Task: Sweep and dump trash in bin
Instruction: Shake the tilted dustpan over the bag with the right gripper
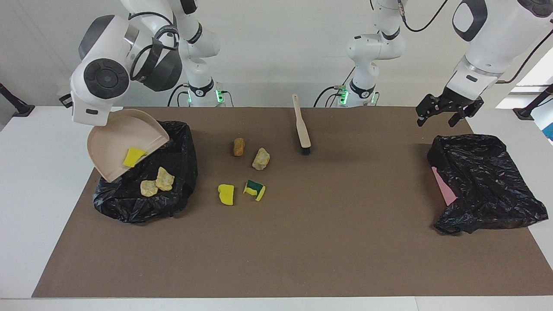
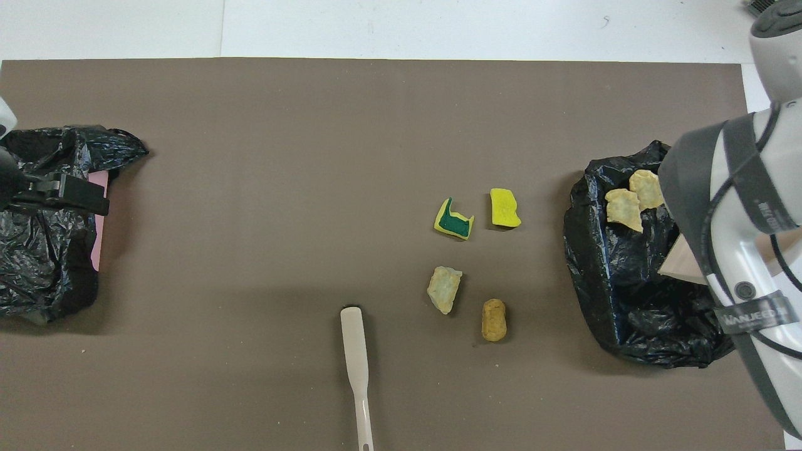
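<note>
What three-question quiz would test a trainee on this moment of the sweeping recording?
1. How many scraps lie directly on the brown mat?
2. True or false: the left gripper holds the brush.
3. Where is the yellow sponge bit? A: in the tilted dustpan. B: on a black bag. C: beside the brush.
Key: 1, four. 2, false: the brush lies on the mat and the gripper is open in the air. 3, A.
</note>
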